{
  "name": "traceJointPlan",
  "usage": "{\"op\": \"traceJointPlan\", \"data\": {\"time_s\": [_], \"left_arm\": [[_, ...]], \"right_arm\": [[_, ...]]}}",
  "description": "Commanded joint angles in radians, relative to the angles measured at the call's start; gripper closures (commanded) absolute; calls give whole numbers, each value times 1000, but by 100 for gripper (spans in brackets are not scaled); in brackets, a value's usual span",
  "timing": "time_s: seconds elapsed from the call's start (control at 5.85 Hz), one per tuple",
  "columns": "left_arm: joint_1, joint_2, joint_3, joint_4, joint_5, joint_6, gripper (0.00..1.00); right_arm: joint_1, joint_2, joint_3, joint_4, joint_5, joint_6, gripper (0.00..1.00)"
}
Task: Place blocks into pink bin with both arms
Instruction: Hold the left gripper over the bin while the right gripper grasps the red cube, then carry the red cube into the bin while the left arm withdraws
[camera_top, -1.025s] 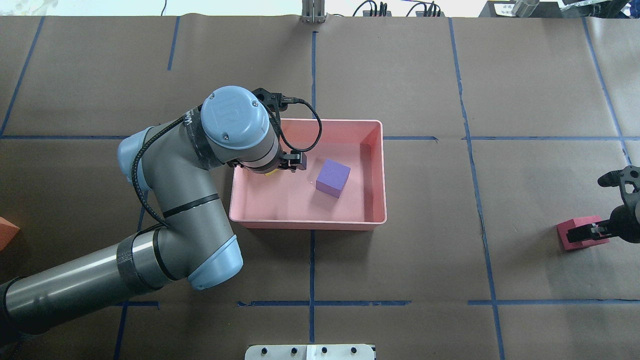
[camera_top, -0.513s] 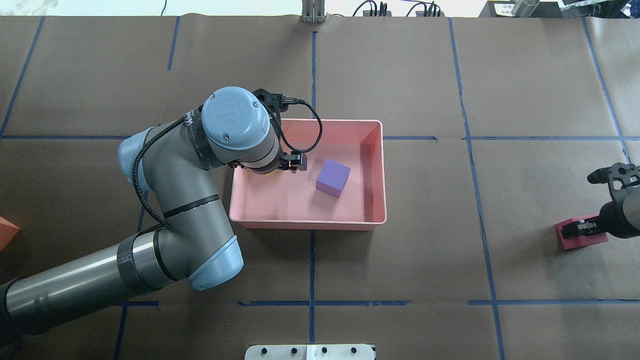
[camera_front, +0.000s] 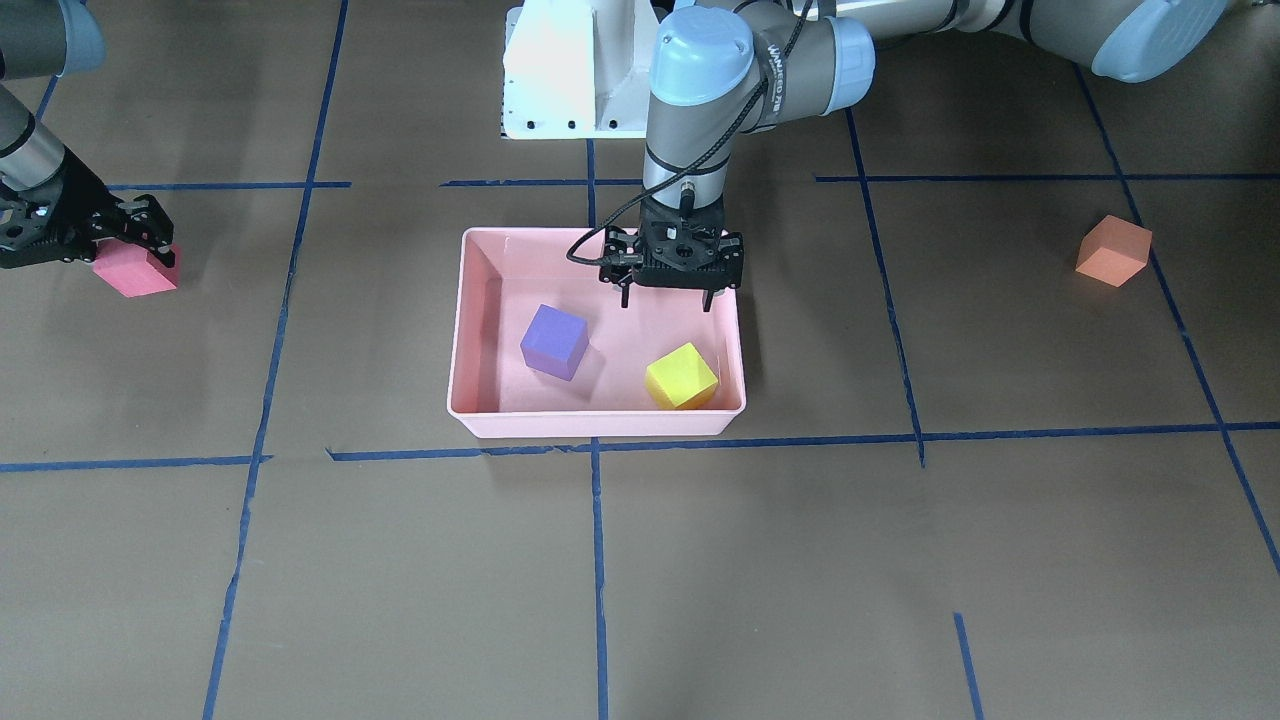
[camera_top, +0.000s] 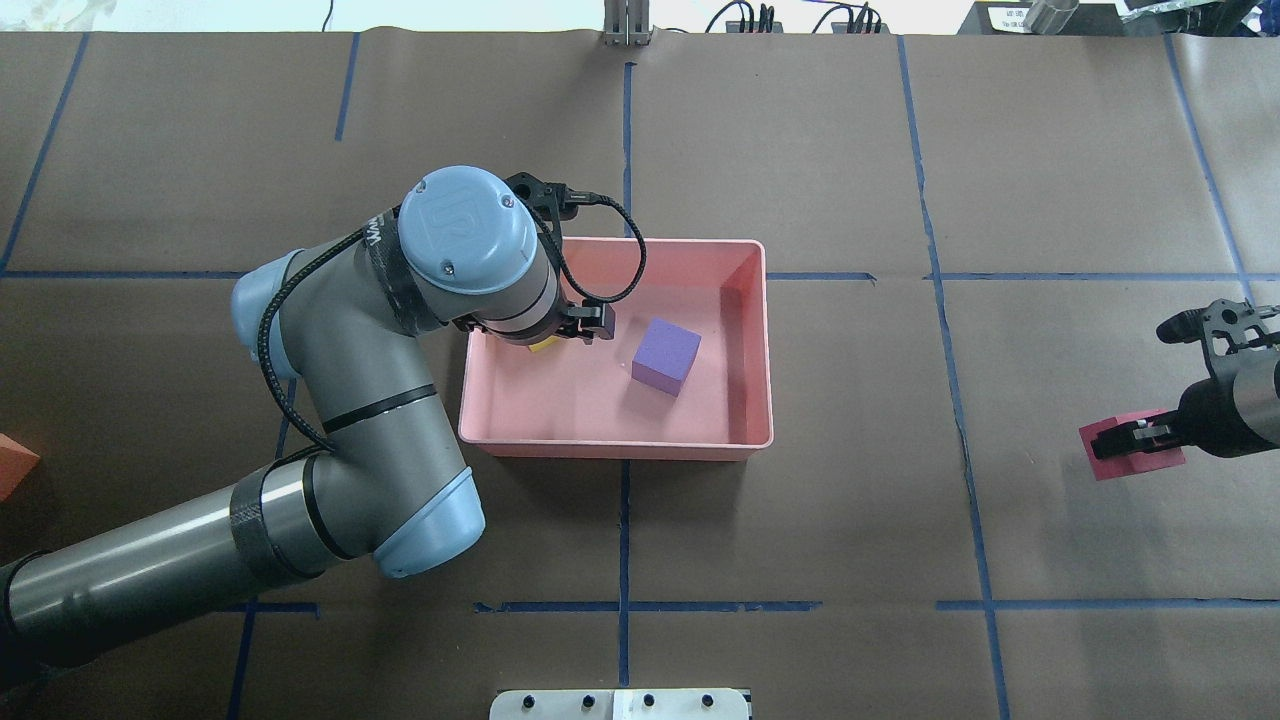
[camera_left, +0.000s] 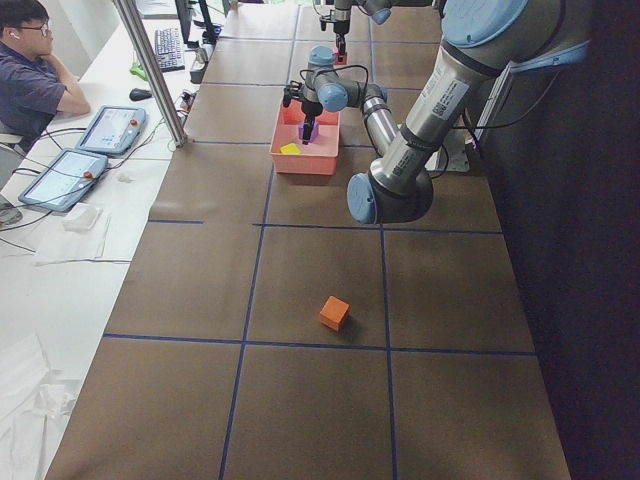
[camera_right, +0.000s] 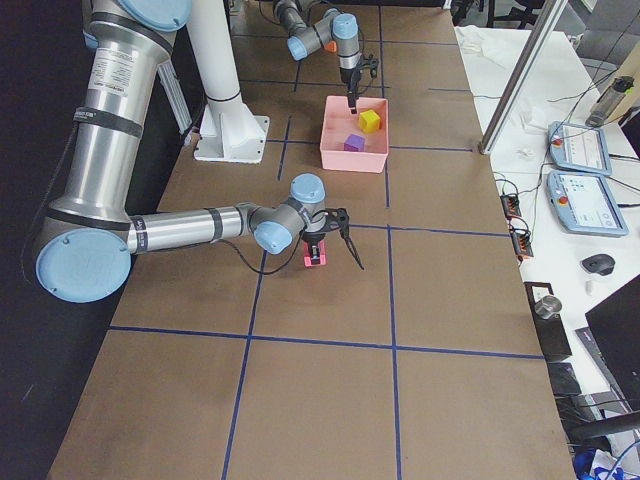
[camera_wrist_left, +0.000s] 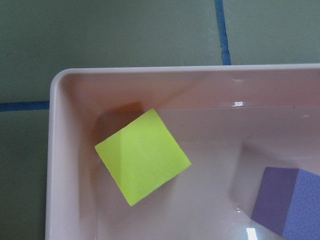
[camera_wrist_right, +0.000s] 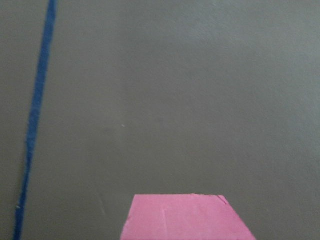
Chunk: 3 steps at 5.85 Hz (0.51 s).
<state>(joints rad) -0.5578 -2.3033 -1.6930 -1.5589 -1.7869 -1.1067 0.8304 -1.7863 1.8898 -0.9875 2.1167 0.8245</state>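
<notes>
Left gripper (camera_front: 665, 300): hangs straight down over the left end of the pink bin (camera_top: 610, 447), forearm nearly level, elbow out to the left. Fingers spread wide, nothing between them.

Right gripper (camera_top: 1130, 440): reaches in low, well to the right of the bin, fingers closed on the red-pink block (camera_top: 1125, 466).

Yellow-green block (camera_front: 681, 376): lies on the bin floor by the left end wall, apart from the purple block (camera_top: 666, 356) mid-bin.

Orange block (camera_front: 1113, 250): sits on the table, well to the left of the bin.

From overhead: left wrist covers nearly all of the yellow-green block; orange block and right arm cut off at the frame edges.

Against a second ago: red-pink block and right gripper now nearer the bin; left arm barely changed; purple block unmoved.
</notes>
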Motion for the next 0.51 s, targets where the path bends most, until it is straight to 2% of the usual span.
{"op": "traceJointPlan", "data": {"time_s": [0.0,0.34], "left_arm": [[-84,94,-92,7,-123,132,0],[-221,227,-174,7,-245,366,0]], "right_arm": [[21,258,47,-313,26,60,52],[-3,605,48,-675,25,184,52]]}}
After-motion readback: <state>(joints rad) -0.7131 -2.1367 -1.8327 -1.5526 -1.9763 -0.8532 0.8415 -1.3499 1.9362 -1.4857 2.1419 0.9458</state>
